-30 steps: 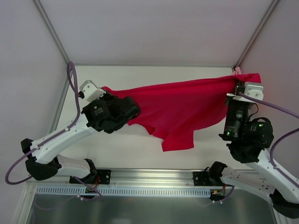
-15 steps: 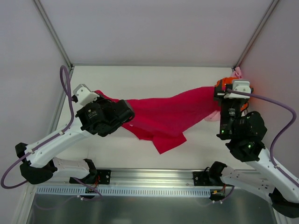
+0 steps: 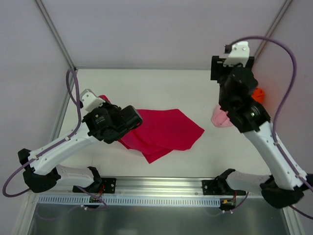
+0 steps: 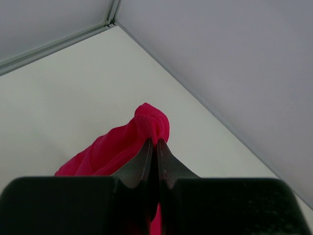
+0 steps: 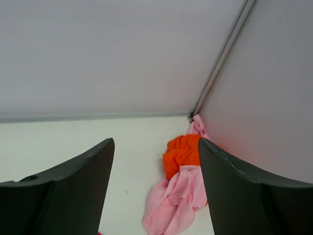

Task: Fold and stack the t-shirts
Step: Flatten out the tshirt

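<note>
While clamped tight on a bunched edge of the crimson t-shirt (image 3: 166, 129), sat low at centre-left of the top view: left gripper (image 4: 156, 143), no gap between the fingers. Lay crumpled and partly doubled over on the table (image 3: 161, 88), mid-frame. Hung high at upper right, spread wide, holding nothing: right gripper (image 5: 155, 142). Heaped together in the far right corner, touching each other: orange t-shirt (image 5: 182, 154) and pale pink t-shirt (image 5: 178, 196).
</note>
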`<state>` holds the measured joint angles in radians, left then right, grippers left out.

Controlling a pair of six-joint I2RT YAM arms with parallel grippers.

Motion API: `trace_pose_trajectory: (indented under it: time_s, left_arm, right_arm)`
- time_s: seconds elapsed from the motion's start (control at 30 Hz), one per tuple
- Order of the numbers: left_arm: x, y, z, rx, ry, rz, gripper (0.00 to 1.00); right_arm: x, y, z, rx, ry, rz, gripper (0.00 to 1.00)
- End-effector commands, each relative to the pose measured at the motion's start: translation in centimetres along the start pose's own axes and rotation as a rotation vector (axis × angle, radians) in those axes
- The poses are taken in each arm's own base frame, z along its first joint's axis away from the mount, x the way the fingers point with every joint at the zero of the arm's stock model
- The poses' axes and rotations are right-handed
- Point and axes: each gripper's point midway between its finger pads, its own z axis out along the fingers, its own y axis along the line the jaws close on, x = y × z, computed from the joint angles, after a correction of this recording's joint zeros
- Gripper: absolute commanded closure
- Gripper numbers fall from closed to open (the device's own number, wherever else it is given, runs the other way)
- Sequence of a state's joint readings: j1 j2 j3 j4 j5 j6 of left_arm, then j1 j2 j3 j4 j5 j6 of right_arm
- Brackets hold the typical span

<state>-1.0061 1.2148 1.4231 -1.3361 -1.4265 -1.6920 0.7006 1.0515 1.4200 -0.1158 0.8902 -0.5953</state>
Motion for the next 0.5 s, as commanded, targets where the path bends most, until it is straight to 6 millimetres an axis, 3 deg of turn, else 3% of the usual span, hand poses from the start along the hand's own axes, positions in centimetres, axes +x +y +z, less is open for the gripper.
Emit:
trace_pose_trajectory:
  time_s: [0.0, 0.03, 0.07, 0.13, 0.17, 0.27, 0.47]
  left_arm:
    - [-1.9, 1.5, 0.6, 0.005, -0.144, 0.169, 1.00]
    - [-1.6, 1.4, 0.6, 0.007, -0.145, 0.180, 1.00]
    - [-1.5, 1.4, 0.6, 0.008, -0.143, 0.182, 1.00]
    - [-1.1, 1.5, 0.6, 0.009, -0.142, 0.194, 1.00]
    - [-1.0, 1.6, 0.6, 0.009, -0.144, 0.194, 1.00]
    - [-0.7, 1.9, 0.7, 0.009, -0.142, 0.187, 1.00]
    - [-0.4, 2.4, 0.7, 0.011, -0.140, 0.194, 1.00]
  right_arm:
    - [9.1, 6.1, 1.5, -0.170, 0.386, -0.040, 0.27]
    - [11.3, 8.1, 2.3, -0.195, 0.447, -0.085, 0.27]
    - [12.3, 9.5, 2.6, -0.241, 0.481, -0.082, 0.27]
    - [15.1, 10.6, 3.1, -0.252, 0.587, -0.083, 0.26]
    - [17.4, 12.8, 3.2, -0.315, 0.657, -0.089, 0.27]
    - [20.6, 14.6, 3.7, -0.335, 0.751, -0.070, 0.27]
    - [23.9, 16.7, 3.4, -0.370, 0.849, -0.044, 0.28]
